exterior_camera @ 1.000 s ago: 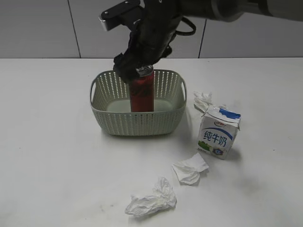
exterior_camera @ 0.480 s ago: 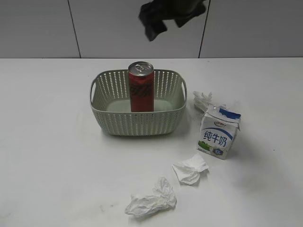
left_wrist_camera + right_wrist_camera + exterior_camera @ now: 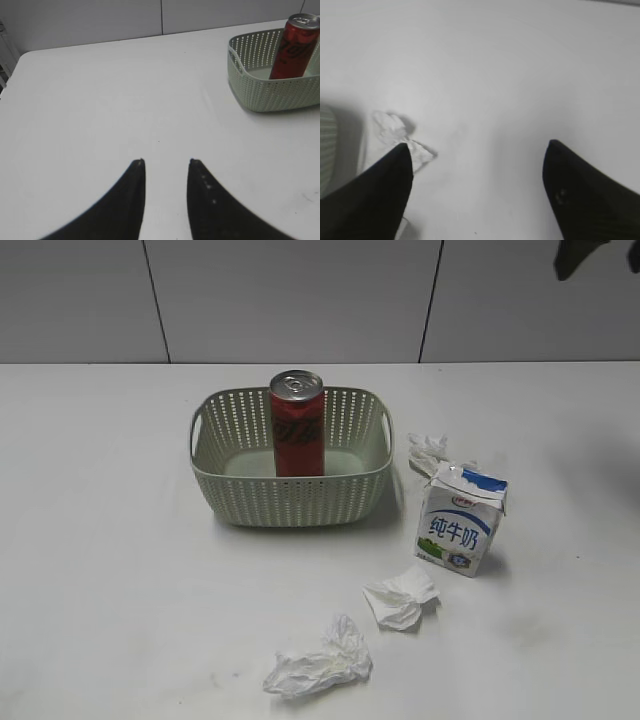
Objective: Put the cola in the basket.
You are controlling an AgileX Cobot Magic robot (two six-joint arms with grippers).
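Note:
The cola (image 3: 298, 424), a tall red can with a silver top, stands upright inside the pale green basket (image 3: 290, 498) in the exterior view. Both also show in the left wrist view, the cola (image 3: 295, 47) in the basket (image 3: 272, 92) at the far right. My left gripper (image 3: 166, 162) is open and empty above bare table, well left of the basket. My right gripper (image 3: 477, 147) is wide open and empty, high above the table. Only a dark bit of the right arm (image 3: 580, 255) shows at the top right of the exterior view.
A white-and-blue milk carton (image 3: 462, 520) stands right of the basket. Crumpled tissues lie behind it (image 3: 430, 452), in front of it (image 3: 402, 598) and near the front edge (image 3: 320, 665). One tissue (image 3: 400, 135) shows in the right wrist view.
My right gripper let go of the cola in the basket, rose and swung away to the upper right, almost out of the exterior view. The cola stays upright.

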